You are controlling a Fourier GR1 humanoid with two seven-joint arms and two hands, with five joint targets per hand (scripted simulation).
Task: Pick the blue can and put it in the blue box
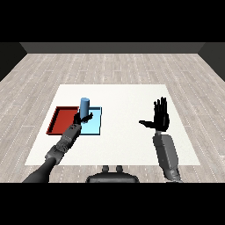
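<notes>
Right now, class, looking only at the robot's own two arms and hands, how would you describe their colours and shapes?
Both forearms are grey and chunky, built from blocky segments, entering from the lower corners. The right forearm is a thick, rounded grey casing that narrows toward the wrist. Each ends in a black hand: the left hand and the right hand, with slim black fingers and a thumb. No cables, sleeves or markings show.

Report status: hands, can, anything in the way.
Left hand curled round blue can, upright over blue tray. Right hand open, fingers straight, apart from both trays. Red tray beside blue. Nothing in the way.
</notes>
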